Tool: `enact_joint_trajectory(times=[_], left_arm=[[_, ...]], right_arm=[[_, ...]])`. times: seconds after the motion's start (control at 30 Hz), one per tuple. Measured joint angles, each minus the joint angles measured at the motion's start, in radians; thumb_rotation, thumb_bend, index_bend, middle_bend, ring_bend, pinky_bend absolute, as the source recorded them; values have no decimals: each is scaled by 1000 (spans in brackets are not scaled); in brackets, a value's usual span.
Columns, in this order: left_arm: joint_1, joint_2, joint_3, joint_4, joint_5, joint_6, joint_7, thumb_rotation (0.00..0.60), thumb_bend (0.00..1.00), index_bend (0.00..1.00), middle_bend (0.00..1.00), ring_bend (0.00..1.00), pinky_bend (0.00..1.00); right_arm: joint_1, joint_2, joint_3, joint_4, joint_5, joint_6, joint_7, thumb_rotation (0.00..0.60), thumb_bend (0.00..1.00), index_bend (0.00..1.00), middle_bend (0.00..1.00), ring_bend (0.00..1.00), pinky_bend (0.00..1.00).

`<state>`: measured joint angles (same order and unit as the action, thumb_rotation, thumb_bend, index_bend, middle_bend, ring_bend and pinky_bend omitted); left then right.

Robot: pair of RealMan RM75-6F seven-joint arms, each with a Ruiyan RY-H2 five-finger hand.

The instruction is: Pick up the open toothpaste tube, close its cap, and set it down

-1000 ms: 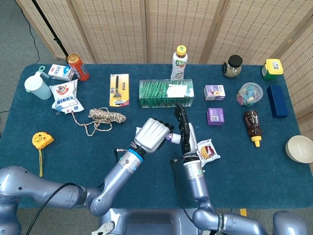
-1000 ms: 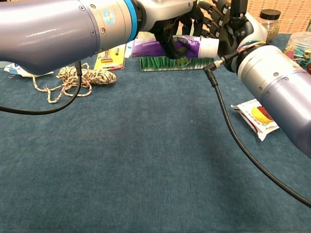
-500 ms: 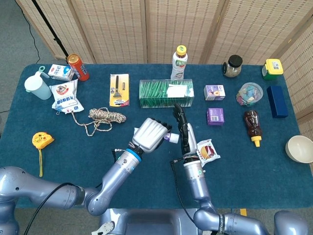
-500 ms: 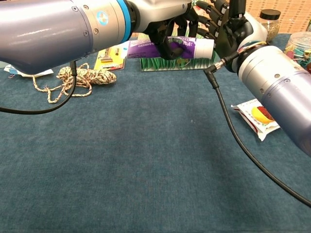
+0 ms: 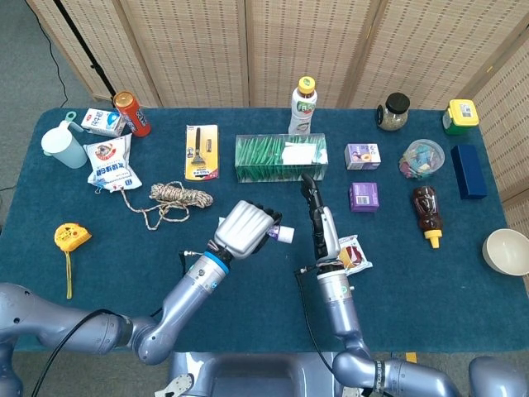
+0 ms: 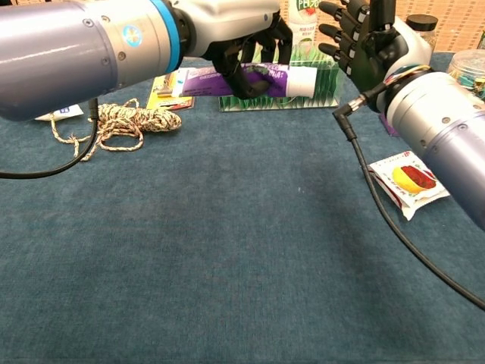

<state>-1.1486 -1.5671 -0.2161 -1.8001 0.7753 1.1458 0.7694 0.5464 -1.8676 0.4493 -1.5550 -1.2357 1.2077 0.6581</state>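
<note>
While left hand [image 6: 242, 30] grips toothpaste tube [image 6: 250, 80], cap seemingly closed, right hand [image 6: 364, 42] apart.

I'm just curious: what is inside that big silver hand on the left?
The left hand holds a purple toothpaste tube with a white cap on its end. The fingers cover the tube's middle; whether the cap is fully shut cannot be seen.

I get bright, even light on both feeds, apparently from overhead, with only short soft shadows on the blue table [image 5: 99, 273]. My head view is sharp edge to edge. In the chest view, the left arm [image 6: 83, 57] fills the top corner, looks swollen from closeness and carries a pale sheen; the right arm [image 6: 447, 136] shows soft highlights too. Background items there look slightly soft.
</note>
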Motion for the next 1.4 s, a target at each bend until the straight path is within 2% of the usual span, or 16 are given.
enact_joint_trajectory(times=[0.5,0.8,1.0,1.07,1.23,1.4], left_arm=[[75,30,84,34,62,-44,-78,600,566,510,523,498,543],[88,-24,100,123,66,-83,-98,600,566,510,523,493,543],[88,-81,95,197,52,-112,-104,600,566,494,512,444,543],[86,-97,87,217,41,-125,-106,600,566,462,471,403,533],[75,-96,85,218,-5,-160,-77,600,562,217,241,173,398],[69,-71,86,182,-51,-173,-51,600,563,120,172,99,342]], right_arm=[[-38,105,-29,7,-4,-22,-17,0,0,0,0,0,0],[-51,168,-28,-12,-5,-26,-30,0,0,0,0,0,0],[-54,188,-27,-21,2,-28,-34,0,0,0,0,0,0],[-55,193,-27,-22,1,-26,-32,0,0,0,0,0,0],[-60,202,-26,-24,2,-19,-28,0,0,0,0,0,0],[-65,219,-21,-25,4,-15,-22,0,0,0,0,0,0]])
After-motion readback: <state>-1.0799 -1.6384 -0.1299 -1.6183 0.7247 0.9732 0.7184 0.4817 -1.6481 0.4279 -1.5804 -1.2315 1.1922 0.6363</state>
